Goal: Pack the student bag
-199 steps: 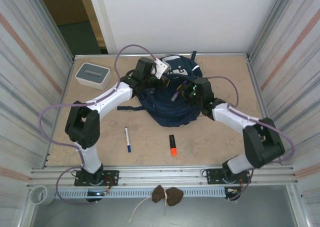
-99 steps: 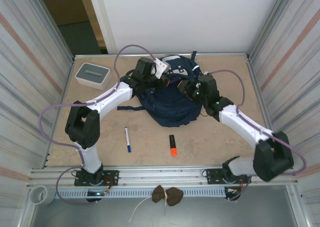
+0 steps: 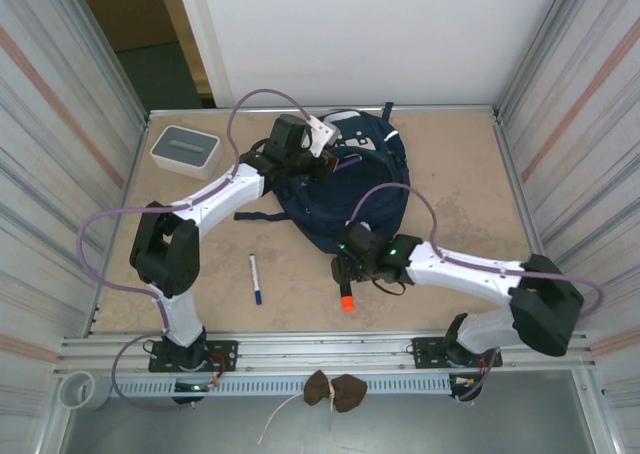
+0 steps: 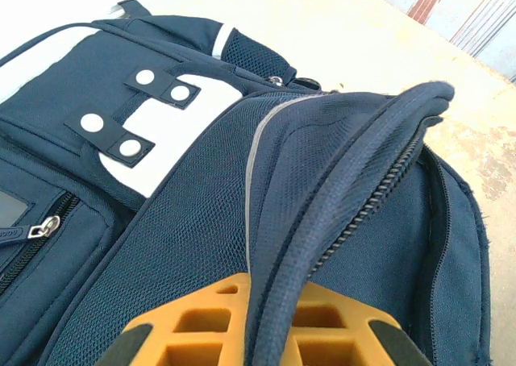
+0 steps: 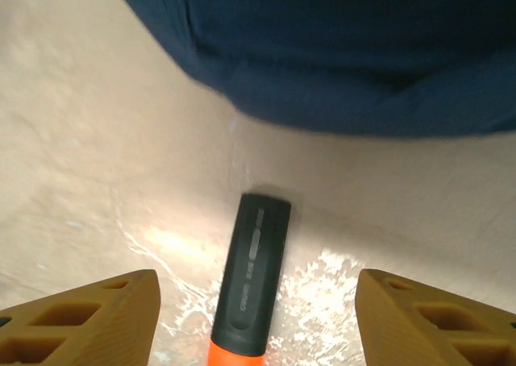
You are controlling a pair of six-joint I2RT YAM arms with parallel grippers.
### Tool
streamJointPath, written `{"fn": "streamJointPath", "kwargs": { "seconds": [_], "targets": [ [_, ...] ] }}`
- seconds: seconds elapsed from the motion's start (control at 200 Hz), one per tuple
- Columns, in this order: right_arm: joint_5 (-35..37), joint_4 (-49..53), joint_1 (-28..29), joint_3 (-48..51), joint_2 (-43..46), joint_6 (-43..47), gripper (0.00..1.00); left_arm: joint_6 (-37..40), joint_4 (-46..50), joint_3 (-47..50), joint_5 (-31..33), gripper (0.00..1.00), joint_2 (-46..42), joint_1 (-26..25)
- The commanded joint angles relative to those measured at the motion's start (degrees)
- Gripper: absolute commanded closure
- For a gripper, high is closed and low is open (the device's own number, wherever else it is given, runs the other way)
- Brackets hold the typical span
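Beige tabletop (image 3: 460, 174), student bag (image 3: 350, 199) at its far centre: the left claw (image 4: 270, 326) pinches the bag's opened zip edge. The right claw (image 3: 347, 271) has left the bag and now hangs spread over 1 orange highlighter (image 3: 346, 296), evidently next to pack.

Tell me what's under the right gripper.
A highlighter lying on the table, black cap toward the bag, between the fingers of the open right gripper, untouched. From above the gripper covers the cap; the wrist view cuts off most of the orange body.
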State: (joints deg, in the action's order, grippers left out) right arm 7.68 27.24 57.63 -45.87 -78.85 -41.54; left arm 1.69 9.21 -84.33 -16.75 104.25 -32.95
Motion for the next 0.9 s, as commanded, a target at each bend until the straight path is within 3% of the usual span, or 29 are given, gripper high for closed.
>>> {"fn": "streamJointPath", "kwargs": {
  "seconds": [0.0,0.185,0.551,0.721,0.897],
  "targets": [
    [3.5,2.6,2.7,-1.7,-5.4,-2.3,0.34,0.6,-5.4,-1.0,-1.8,1.00,-3.4,0.5],
    [5.3,5.2,5.0,-4.0,-11.6,-6.5,0.37,0.5,-5.9,-0.3,-1.7,1.00,-3.8,0.4],
    [1.3,0.1,5.7,-2.5,-15.0,-8.2,0.70,1.4,-6.0,1.1,-0.3,1.00,-4.5,0.4],
    [2.3,-2.2,3.8,-1.1,-11.2,-6.5,0.78,0.9,-6.4,1.3,-1.0,1.00,-5.0,0.4],
    [0.6,-4.8,-1.4,-0.1,-0.9,-3.6,0.85,0.0,-7.3,1.9,-1.7,1.00,-5.6,0.4]
  ]
}}
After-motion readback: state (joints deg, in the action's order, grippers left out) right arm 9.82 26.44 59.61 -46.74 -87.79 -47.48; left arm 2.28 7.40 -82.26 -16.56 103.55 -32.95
